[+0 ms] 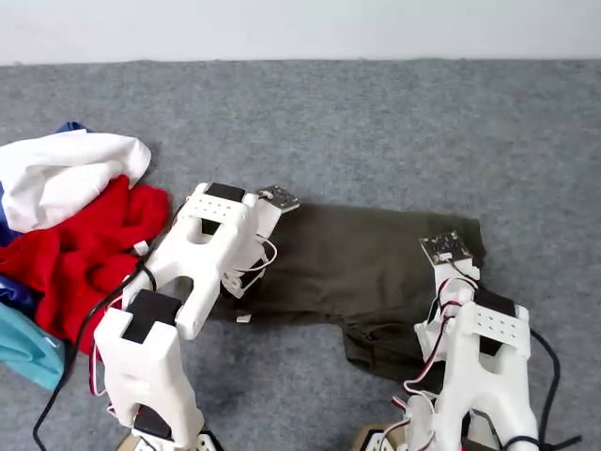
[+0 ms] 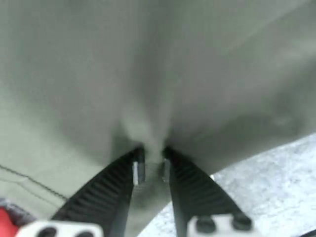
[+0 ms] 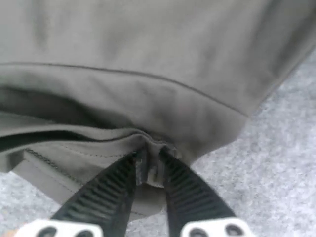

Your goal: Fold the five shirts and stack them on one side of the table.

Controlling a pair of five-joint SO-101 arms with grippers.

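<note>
Squeezed tight on one dark green cloth shirt [image 1: 366,263]: left gripper [image 2: 150,167], right gripper [image 3: 150,165]. Heaped nearby: one white cloth shirt [image 1: 66,174], one red cloth shirt [image 1: 89,249].

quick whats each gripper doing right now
left gripper: closed, pinching a fold of the olive shirt
right gripper: closed, pinching the olive shirt at its edge

The olive-green shirt [image 1: 366,263] is plain, no pattern; the tabletop [image 1: 376,122] is flecked grey. I can also make out a red shirt [image 1: 89,249], a white shirt [image 1: 61,174] and a teal shirt [image 1: 23,348], all plain.
</note>
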